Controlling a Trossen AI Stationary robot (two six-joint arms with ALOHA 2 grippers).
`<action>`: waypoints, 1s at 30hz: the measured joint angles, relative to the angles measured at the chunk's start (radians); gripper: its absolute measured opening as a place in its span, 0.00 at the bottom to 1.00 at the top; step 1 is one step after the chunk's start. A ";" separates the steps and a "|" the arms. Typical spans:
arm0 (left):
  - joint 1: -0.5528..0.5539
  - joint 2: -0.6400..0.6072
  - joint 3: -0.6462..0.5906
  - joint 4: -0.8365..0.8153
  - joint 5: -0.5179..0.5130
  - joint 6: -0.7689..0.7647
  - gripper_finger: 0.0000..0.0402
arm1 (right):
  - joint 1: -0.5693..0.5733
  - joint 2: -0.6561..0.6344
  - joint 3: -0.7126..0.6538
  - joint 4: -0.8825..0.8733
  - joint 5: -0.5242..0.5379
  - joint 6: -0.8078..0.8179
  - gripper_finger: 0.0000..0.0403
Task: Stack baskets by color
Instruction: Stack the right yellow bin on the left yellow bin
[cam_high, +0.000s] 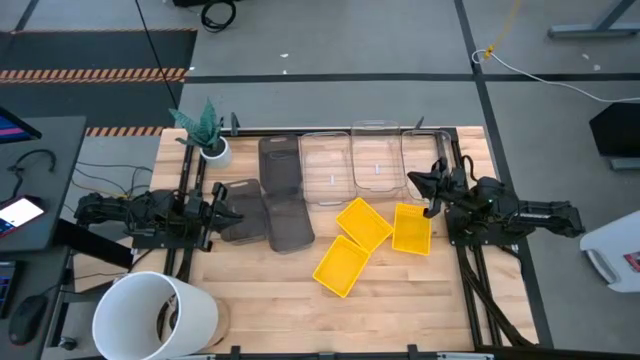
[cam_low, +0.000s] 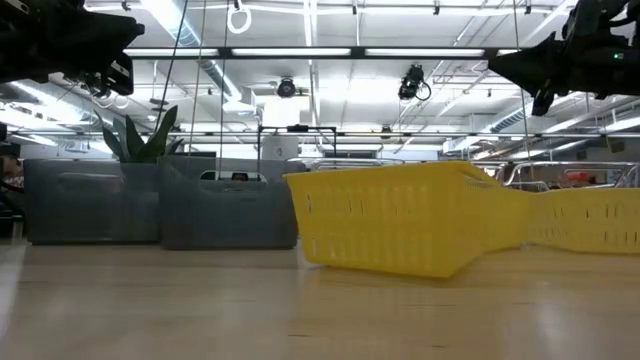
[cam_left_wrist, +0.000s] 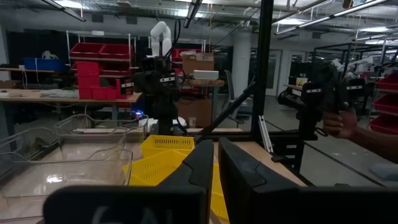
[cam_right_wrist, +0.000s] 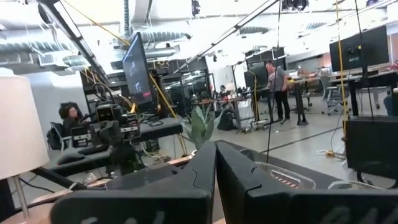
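Three yellow baskets (cam_high: 363, 223), (cam_high: 411, 228), (cam_high: 341, 266) lie loose at mid-table, each at its own angle. Three dark grey baskets (cam_high: 280, 165), (cam_high: 287, 222), (cam_high: 240, 210) lie left of the middle. Three clear baskets (cam_high: 325, 170), (cam_high: 375, 158), (cam_high: 425, 160) stand side by side along the far edge. My left gripper (cam_high: 232, 205) hovers shut above the left grey basket. My right gripper (cam_high: 415, 181) hovers shut above the near end of the right clear basket. In the low view both grippers (cam_low: 125, 65), (cam_low: 500, 66) hang high over the table.
A big white round bucket (cam_high: 155, 315) stands at the near left corner. A small white plant pot (cam_high: 213, 150) stands at the far left. Bare wood lies along the near edge, right of the bucket. A person's hand (cam_left_wrist: 339, 122) shows beyond the table's right side.
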 joint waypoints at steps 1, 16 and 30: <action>0.000 0.000 0.000 0.000 0.000 0.000 0.09 | 0.000 0.000 0.000 0.000 0.000 0.012 0.05; 0.000 0.000 0.000 0.000 0.000 0.000 0.08 | 0.008 0.078 0.000 -0.121 -0.350 0.247 0.05; 0.000 0.000 0.000 0.000 0.000 0.000 0.09 | 0.086 0.212 0.000 -0.035 -0.388 0.394 0.05</action>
